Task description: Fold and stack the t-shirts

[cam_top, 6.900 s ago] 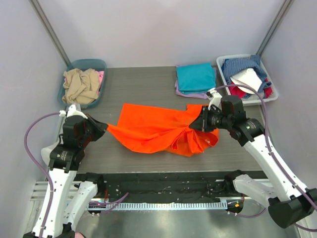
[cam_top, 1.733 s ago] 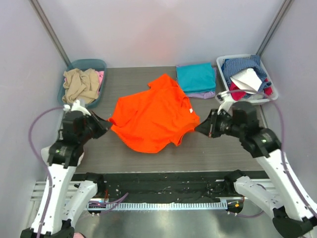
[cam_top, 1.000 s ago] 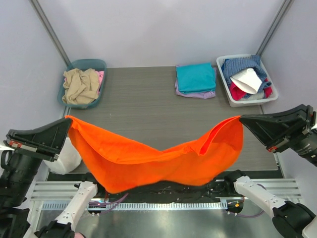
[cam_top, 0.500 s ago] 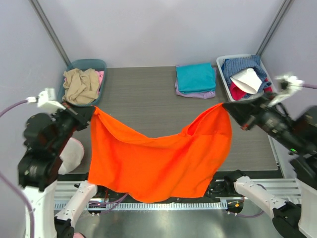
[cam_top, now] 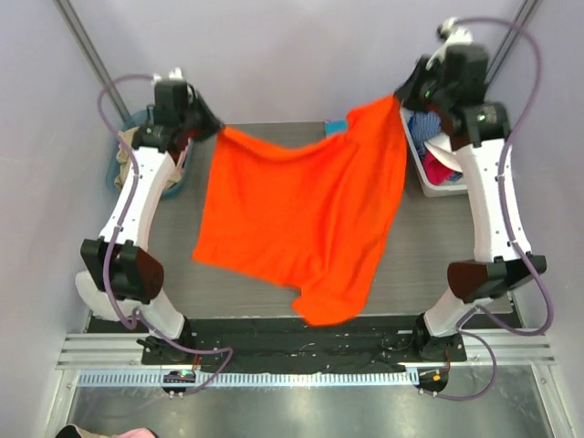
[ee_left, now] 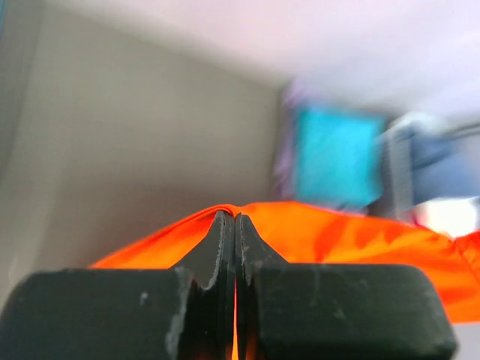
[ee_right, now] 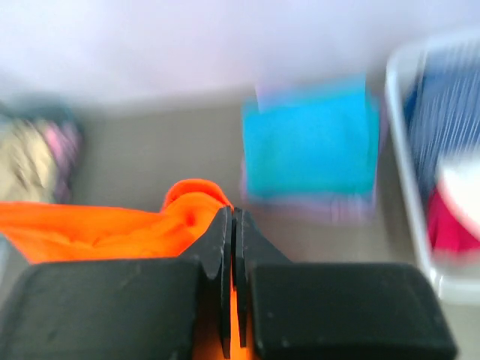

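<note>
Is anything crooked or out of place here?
Nothing looks damaged. The orange t-shirt hangs lopsided in mid-air, pinched along its top edge by the left pincer and the right pincer, with one lower corner drooping well below the rest.

Enclosure: three plain, pale lavender-grey walls, namely the far wall [cam_top: 301, 55], left wall [cam_top: 36, 201] and right wall [cam_top: 558, 201]. No windows are in view.

Corner members: one slanted metal strut at far left [cam_top: 88, 55] and one at far right [cam_top: 520, 20].

Work surface: dark grey counter [cam_top: 433, 237] with a fine wood-grain pattern.

Near edge: black rail [cam_top: 301, 338], then aluminium frame [cam_top: 301, 358], then white toothed strip [cam_top: 301, 376], then brushed metal plate [cam_top: 301, 411].

Lighting: even and diffuse, with soft shadows only.
</note>
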`<state>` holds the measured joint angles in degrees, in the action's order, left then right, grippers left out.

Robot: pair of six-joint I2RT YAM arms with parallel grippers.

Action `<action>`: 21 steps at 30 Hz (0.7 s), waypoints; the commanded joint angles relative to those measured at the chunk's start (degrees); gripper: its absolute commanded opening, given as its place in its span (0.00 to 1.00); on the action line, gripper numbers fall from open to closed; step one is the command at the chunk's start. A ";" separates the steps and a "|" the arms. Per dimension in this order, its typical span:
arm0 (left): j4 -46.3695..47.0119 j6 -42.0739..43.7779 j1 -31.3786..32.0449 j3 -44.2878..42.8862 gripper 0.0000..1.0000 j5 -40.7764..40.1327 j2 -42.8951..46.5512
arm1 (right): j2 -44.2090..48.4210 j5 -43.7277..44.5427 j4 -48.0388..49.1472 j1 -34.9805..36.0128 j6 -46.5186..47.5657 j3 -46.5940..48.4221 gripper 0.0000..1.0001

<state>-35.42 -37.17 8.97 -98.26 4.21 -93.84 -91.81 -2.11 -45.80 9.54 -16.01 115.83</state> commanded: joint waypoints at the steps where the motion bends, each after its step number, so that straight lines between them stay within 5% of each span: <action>1: 0.81 0.69 -0.36 -25.26 0.00 4.84 2.08 | 2.15 -3.24 3.17 -0.84 3.44 25.48 0.01; 6: 2.80 1.48 -0.36 -23.76 0.00 6.69 14.89 | 15.14 -8.61 12.65 -0.84 3.00 12.61 0.01; 13: 9.21 6.67 -0.36 13.01 0.00 1.77 35.65 | 30.71 -11.69 10.55 -0.84 4.85 -1.89 0.01; 21: 22.30 4.04 -0.36 49.08 0.00 -3.77 32.51 | 44.52 -16.42 13.45 -0.84 -2.43 -47.85 0.01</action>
<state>-16.40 -32.27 8.86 -62.61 3.75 -54.54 -45.89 -14.50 -29.78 8.58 -13.76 86.67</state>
